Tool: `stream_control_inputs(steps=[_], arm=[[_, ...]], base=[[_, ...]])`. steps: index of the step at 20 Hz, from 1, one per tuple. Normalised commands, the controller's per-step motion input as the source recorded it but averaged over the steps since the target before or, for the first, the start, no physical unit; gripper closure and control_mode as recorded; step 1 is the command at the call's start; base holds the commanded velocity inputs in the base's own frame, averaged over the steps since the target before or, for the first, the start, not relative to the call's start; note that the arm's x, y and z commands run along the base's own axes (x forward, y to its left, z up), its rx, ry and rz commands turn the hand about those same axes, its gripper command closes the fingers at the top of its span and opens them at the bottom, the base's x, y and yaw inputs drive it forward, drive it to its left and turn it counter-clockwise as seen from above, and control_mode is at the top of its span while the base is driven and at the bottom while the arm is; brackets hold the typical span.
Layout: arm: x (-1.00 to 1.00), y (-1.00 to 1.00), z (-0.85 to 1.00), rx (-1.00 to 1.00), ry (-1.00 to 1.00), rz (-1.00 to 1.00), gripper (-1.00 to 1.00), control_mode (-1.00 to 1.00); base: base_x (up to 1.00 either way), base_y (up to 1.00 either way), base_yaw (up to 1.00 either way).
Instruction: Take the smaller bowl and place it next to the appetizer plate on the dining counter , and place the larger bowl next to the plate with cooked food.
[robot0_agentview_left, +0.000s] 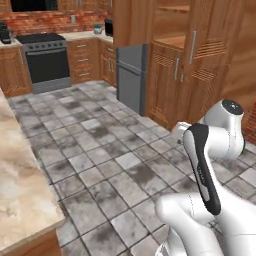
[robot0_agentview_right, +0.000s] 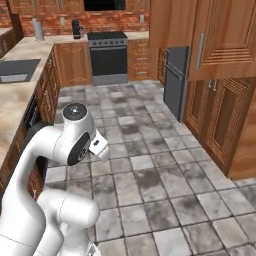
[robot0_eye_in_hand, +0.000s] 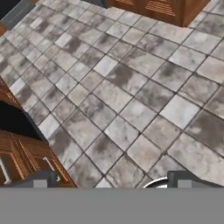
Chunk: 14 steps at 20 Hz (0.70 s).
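Observation:
My gripper (robot0_eye_in_hand: 114, 181) is open, its two dark fingertips (robot0_eye_in_hand: 41, 179) far apart with nothing between them, looking down on grey floor tiles. The arm is folded close over the base, with the hand (robot0_agentview_left: 179, 131) held above the floor, also seen as the hand (robot0_agentview_right: 100, 147) in the right base view. A counter (robot0_agentview_left: 22, 190) with a beige marbled stone top and a wood front runs along the left; I cannot tell whether it is the dining counter. Both bowls and both plates are out of view.
A black stove (robot0_agentview_left: 47, 62) stands at the far wall and a grey appliance (robot0_agentview_left: 131, 75) beside tall wooden cabinets (robot0_agentview_left: 200, 65) on the right. A sink (robot0_agentview_right: 15, 70) is set in the left counter (robot0_agentview_right: 15, 100). The tiled floor (robot0_agentview_left: 105, 150) lies open between them.

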Motion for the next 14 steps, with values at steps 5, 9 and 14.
stream_control_inputs(steps=[5,9,14], arm=[[0.00,0.00,0.00,0.00,0.00,0.00,-1.00,1.00],[0.00,0.00,0.00,0.00,0.00,0.00,-1.00,1.00],[0.00,0.00,0.00,0.00,0.00,0.00,-1.00,1.00]], base=[[1.00,-0.25,0.35],[1.00,-0.26,0.04],[1.00,-0.09,-0.14]])
